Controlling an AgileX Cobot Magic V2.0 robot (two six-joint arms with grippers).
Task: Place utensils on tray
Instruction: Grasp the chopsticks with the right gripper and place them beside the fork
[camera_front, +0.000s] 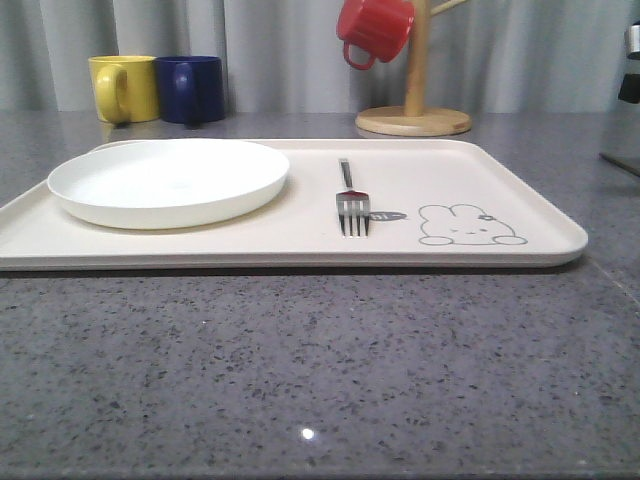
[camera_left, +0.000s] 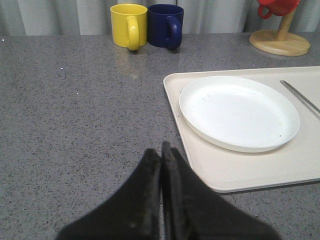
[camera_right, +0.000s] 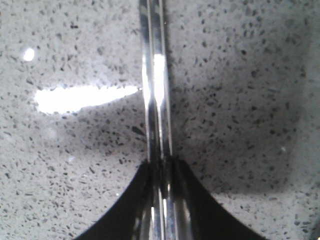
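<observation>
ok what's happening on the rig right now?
It's setting cutlery on the tray. The fork already lies on it, between the white plate and the rabbit drawing. The right gripper is closed on the pair of chopsticks over the speckled counter, not yet on the tray. The left gripper is shut and empty, over the counter beside the tray's corner.

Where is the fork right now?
In the front view the fork lies flat on the cream tray, right of the white plate and left of the rabbit drawing, tines toward the camera.
</observation>
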